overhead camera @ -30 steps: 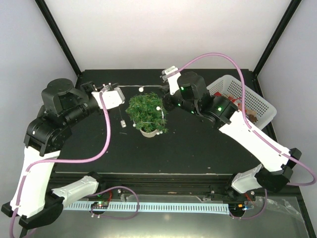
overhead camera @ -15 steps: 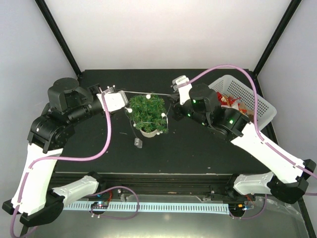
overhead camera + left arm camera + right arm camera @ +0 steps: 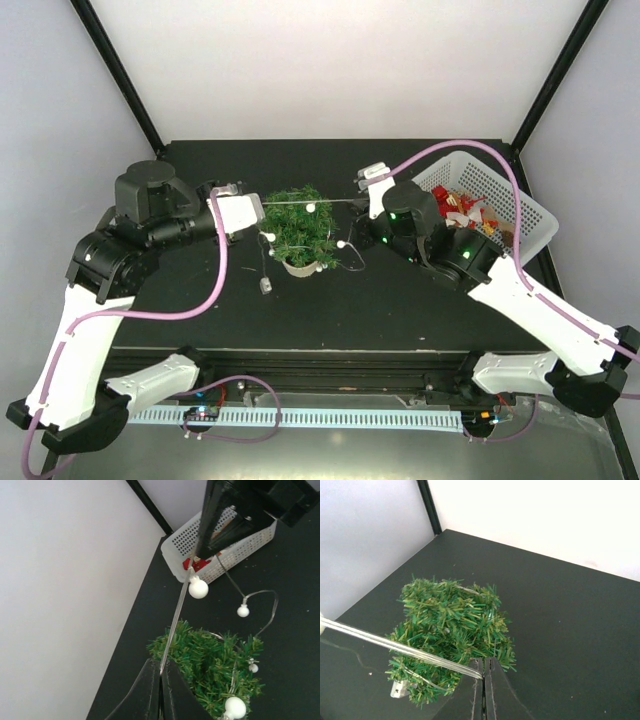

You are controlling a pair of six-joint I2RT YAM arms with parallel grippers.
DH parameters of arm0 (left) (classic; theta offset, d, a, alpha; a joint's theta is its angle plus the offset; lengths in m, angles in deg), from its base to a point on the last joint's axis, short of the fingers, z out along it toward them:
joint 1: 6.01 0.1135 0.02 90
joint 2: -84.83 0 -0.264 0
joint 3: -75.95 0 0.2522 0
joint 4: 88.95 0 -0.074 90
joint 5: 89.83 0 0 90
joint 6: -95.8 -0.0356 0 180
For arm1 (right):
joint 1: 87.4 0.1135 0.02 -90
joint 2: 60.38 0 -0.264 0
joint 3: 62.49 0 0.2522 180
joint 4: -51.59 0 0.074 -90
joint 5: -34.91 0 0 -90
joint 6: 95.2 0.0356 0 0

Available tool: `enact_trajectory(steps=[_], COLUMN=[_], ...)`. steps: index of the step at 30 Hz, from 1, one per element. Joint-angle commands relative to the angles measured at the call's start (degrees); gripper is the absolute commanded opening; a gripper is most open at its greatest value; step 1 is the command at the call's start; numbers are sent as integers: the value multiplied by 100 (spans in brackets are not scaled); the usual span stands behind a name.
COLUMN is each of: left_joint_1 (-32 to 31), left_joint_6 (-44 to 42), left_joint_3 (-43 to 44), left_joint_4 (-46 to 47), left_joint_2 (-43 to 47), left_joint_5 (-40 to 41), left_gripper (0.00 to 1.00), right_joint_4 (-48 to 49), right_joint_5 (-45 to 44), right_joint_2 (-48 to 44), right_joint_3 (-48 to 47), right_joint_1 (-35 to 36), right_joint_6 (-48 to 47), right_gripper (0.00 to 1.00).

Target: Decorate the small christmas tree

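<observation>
The small christmas tree [image 3: 298, 225] stood in the middle of the black table [image 3: 400, 300]. A light string [image 3: 175, 622] ran tight across its top. The left gripper [image 3: 161, 672] and the right gripper [image 3: 483, 664] each had jaws pinched together on that string. The right arm hid part of the white basket [image 3: 525, 215] at the right.

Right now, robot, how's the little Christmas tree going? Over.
Left hand and right hand shut on the light string, taut over the small christmas tree. Tree upright. Ornament basket off right, clear of it.
</observation>
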Motion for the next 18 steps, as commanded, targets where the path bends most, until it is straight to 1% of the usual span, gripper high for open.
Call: enact_trajectory(steps=[1, 6, 11, 16, 18], left_joint_1=[52, 51, 52, 51, 51], left_joint_6=[287, 320, 320, 296, 274], left_joint_3=[92, -8, -72, -110, -96], left_joint_4=[258, 379, 435, 433, 415], left_joint_2=[350, 364, 360, 409, 427], left_joint_5=[-36, 38, 132, 262, 320], left_gripper=[2, 2, 2, 2, 2], right_joint_4=[-792, -311, -108, 330, 351], right_joint_5=[-1492, -1887, -2026, -2115, -2043], right_joint_2=[-120, -37, 554, 907, 1044], right_joint_3=[126, -28, -499, -663, -748], right_joint_1=[-493, -619, -715, -823, -913], right_joint_6=[404, 287, 140, -47, -41], right_gripper=[1, 1, 1, 1, 1])
